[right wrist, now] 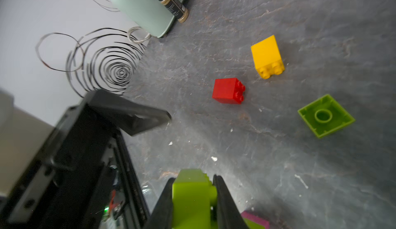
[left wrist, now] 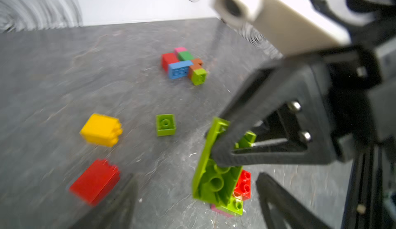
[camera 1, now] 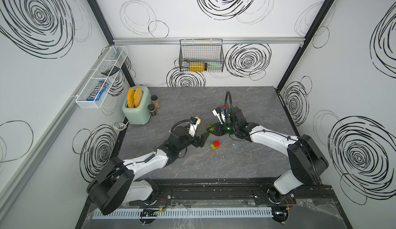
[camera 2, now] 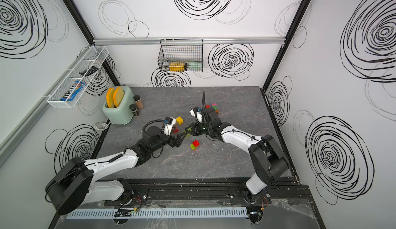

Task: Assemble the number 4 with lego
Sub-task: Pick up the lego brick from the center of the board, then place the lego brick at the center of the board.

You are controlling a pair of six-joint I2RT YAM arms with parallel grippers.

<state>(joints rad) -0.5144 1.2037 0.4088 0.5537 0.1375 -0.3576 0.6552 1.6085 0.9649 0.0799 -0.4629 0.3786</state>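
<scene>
Left end effector (camera 1: pixel 203 138) jaws spread wide; right end effector (camera 1: pixel 211 128) jaws clamped; arms angled inward.

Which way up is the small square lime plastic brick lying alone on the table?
Upside down: the small square lime plastic brick shows its hollow underside and round centre tube.

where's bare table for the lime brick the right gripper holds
Bare: the front of the table between the red-and-lime stack and the rail; the back between the spice jars and the brick cluster. Crowded: the middle, where the left gripper and right gripper meet.
</scene>
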